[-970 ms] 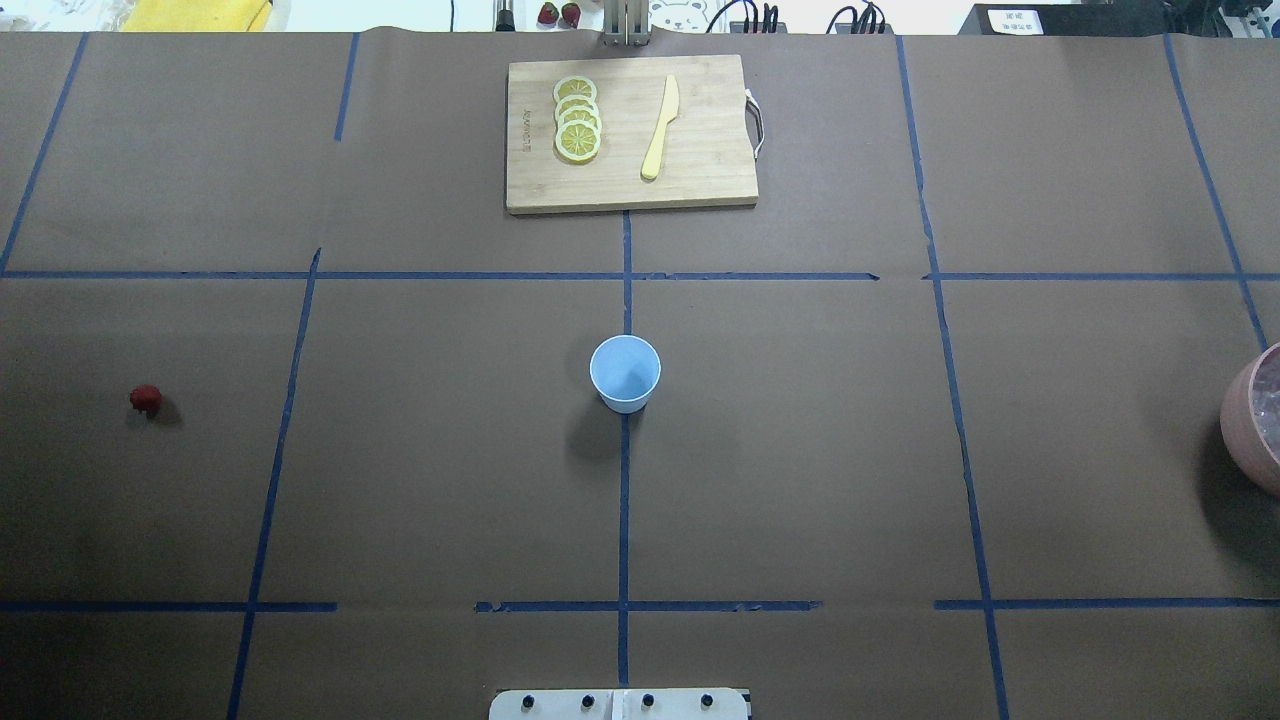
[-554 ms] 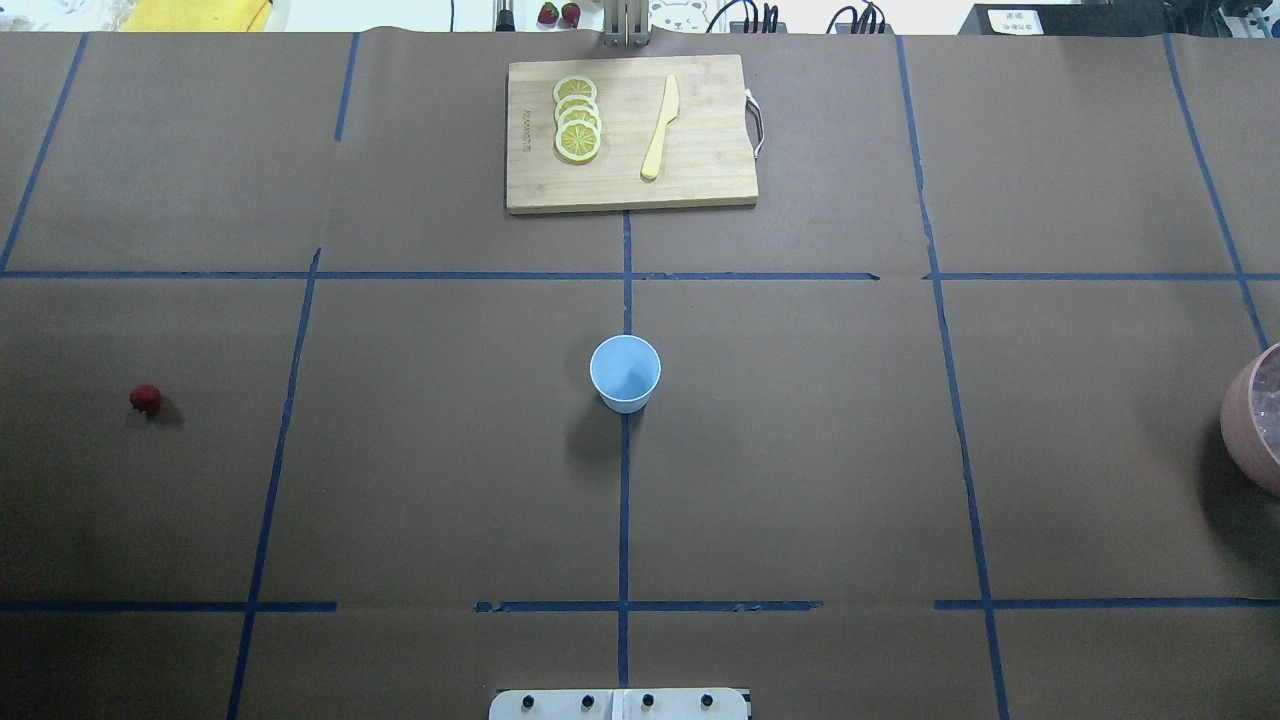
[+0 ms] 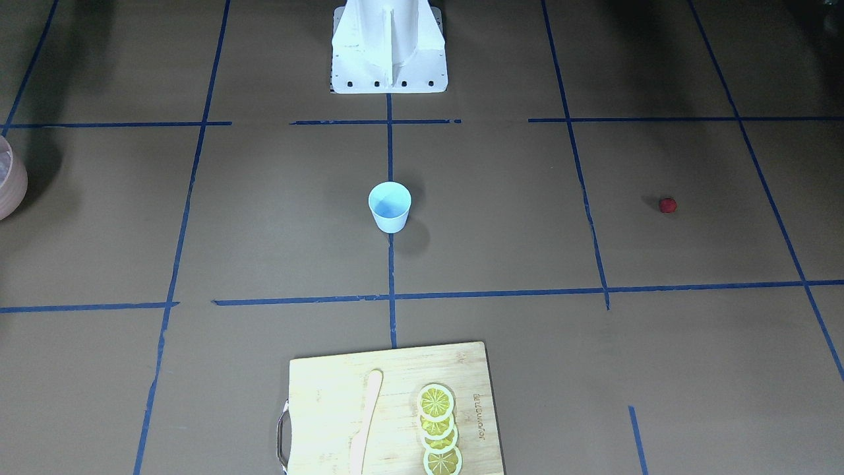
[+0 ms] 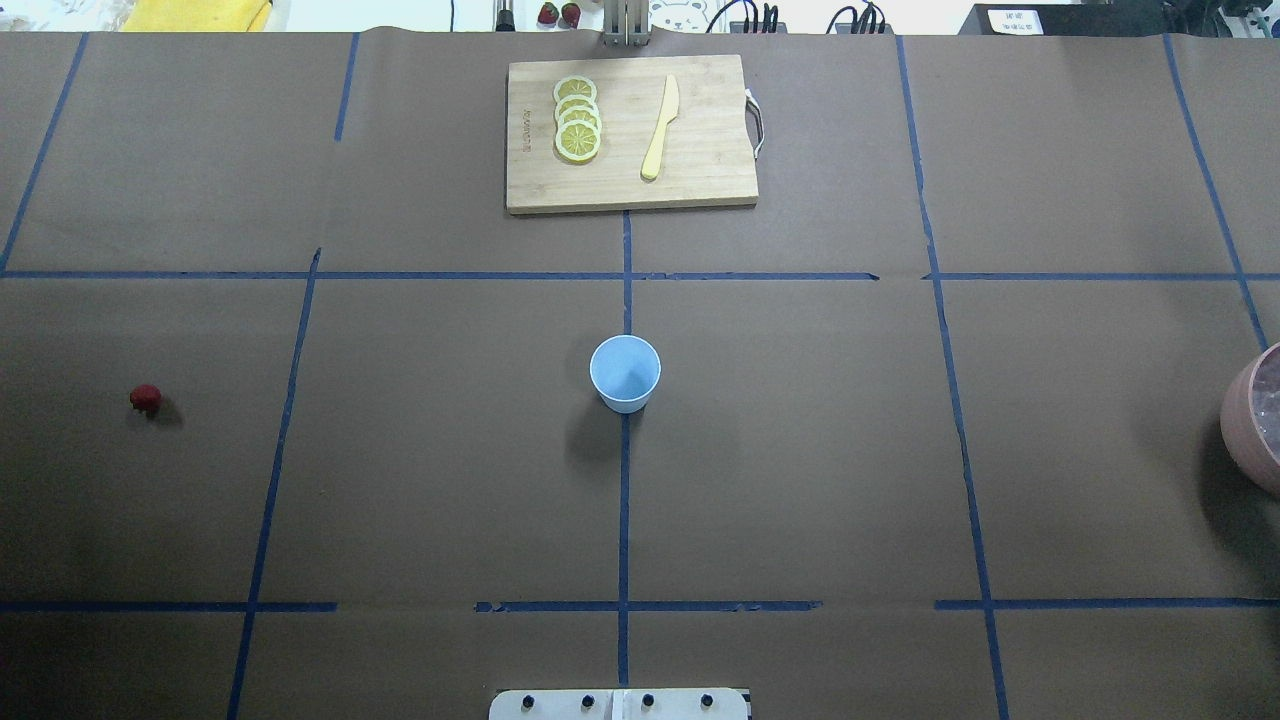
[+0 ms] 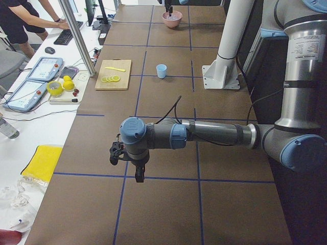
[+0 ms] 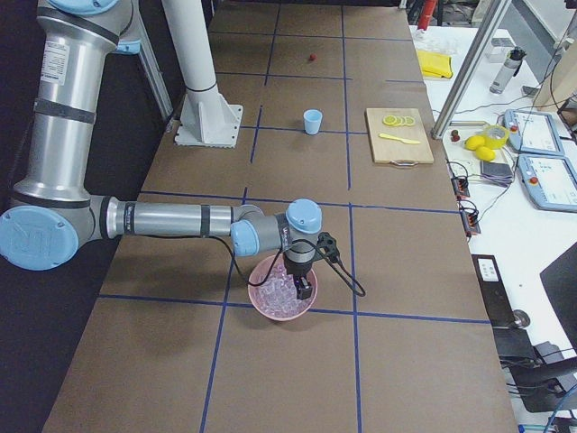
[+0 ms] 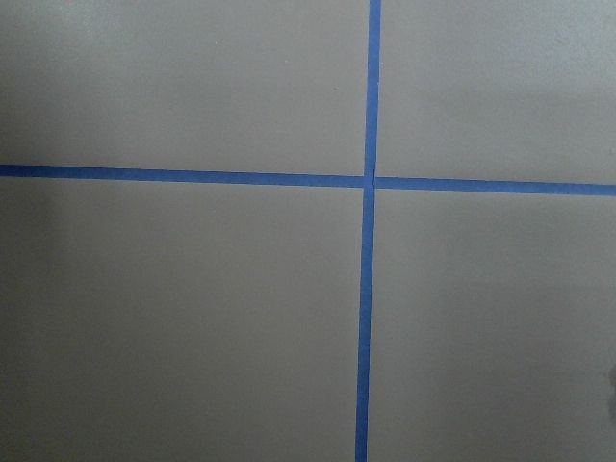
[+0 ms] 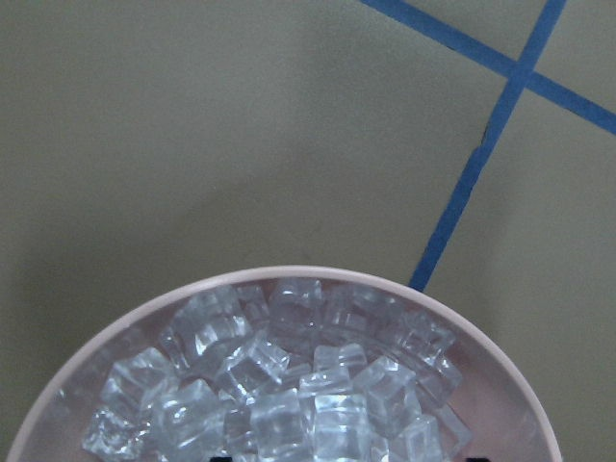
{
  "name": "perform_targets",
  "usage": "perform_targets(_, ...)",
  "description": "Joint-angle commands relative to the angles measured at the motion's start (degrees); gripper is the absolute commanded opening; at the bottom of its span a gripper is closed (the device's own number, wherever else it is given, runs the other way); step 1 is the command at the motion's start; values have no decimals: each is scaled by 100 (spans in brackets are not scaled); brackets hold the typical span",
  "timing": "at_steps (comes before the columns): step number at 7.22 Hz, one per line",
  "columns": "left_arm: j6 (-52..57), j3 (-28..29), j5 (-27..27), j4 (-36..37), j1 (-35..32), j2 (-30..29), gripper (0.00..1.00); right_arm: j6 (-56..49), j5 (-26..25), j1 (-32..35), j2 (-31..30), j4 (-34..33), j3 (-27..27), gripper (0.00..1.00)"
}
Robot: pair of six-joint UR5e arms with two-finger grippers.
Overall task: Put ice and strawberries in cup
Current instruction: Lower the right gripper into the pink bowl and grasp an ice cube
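A: Front: cup [image 3: 390, 206] mid-tabletop [image 3: 264, 218], looks empty. Strawberry [image 3: 668, 205] well apart, on the left arm's side.
B: Overhead: nothing has shifted since a second ago.
A: Left view: left hand [image 5: 139, 176] over bare tabletop. It's open.
B: Right view: right hand [image 6: 304, 290] over the bowl [image 6: 261, 307], probably staged for ice [image 6: 278, 293]. It's open too.
A: Right wrist: ice piled in the bowl.

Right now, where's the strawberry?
In the overhead view the strawberry lies on bare table at the far left, the robot's left side. It is well left of the cup, past a blue tape line.
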Motion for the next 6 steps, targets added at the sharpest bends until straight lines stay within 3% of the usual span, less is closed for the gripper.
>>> perform_targets(1, 0, 6, 0, -4, 0, -1, 100, -15, -34, -99, 4, -2, -62, 82)
perform_targets(6, 0, 6, 0, -4, 0, -1, 100, -15, -52, -170, 48, 7, -229, 76)
